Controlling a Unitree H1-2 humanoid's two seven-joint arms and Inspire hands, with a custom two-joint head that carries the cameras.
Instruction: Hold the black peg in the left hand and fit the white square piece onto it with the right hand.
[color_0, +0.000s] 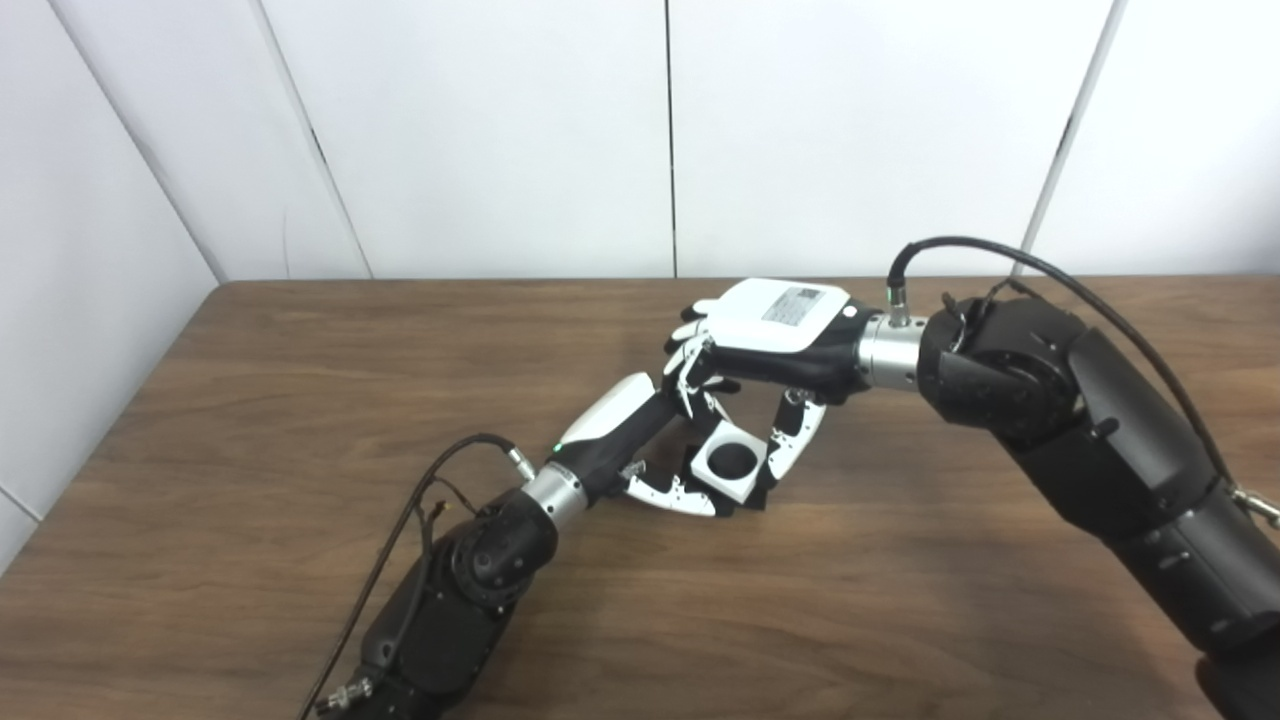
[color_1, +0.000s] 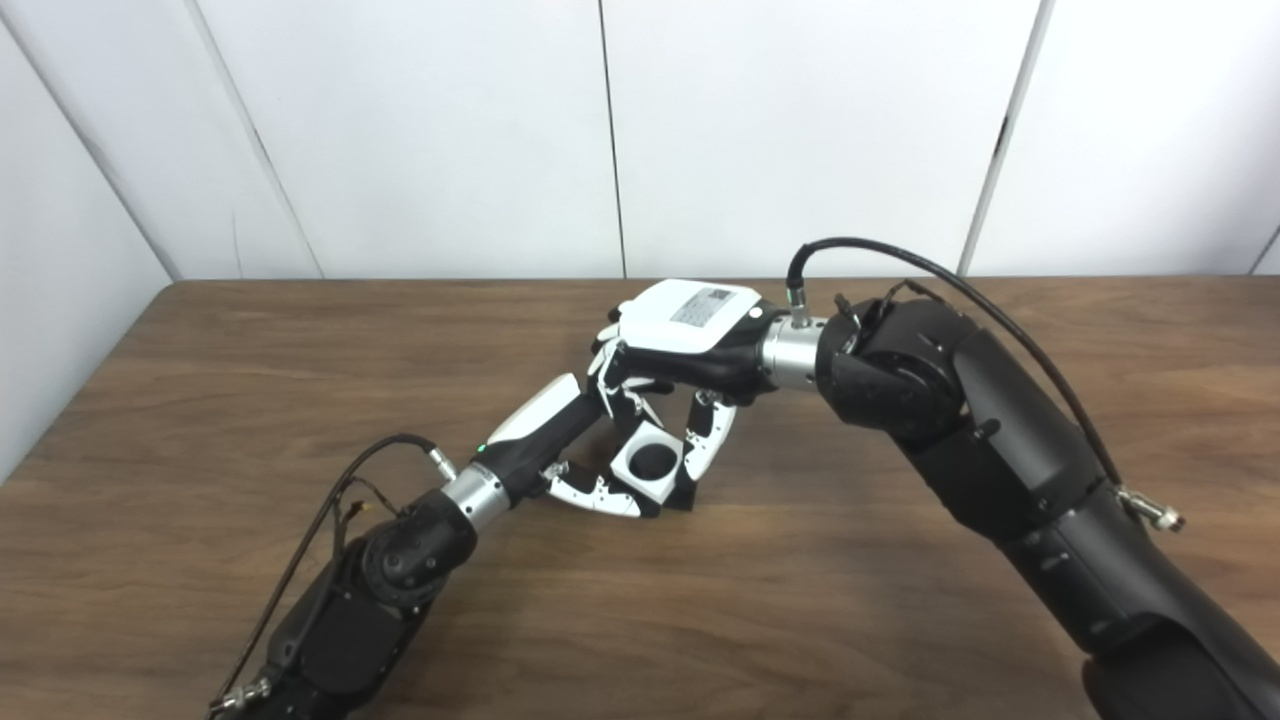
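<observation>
The white square piece (color_0: 708, 472) with a round hole sits low over the table's middle, between both hands. The hole shows black inside, and a black part of the peg (color_0: 762, 497) sticks out under the piece's right corner; most of the peg is hidden. My left hand (color_0: 625, 425) reaches in from the lower left, its thumb (color_0: 672, 493) along the piece's near edge, part open around the peg below. My right hand (color_0: 775, 335) hovers above, palm down, with its thumb (color_0: 797, 438) on the piece's right side and its fingers (color_0: 690, 385) on the far left side.
The brown wooden table (color_0: 300, 400) runs to white wall panels (color_0: 500, 130) at the back and left. A black cable (color_0: 1000, 255) loops over my right wrist, and another cable (color_0: 450, 455) loops off my left wrist.
</observation>
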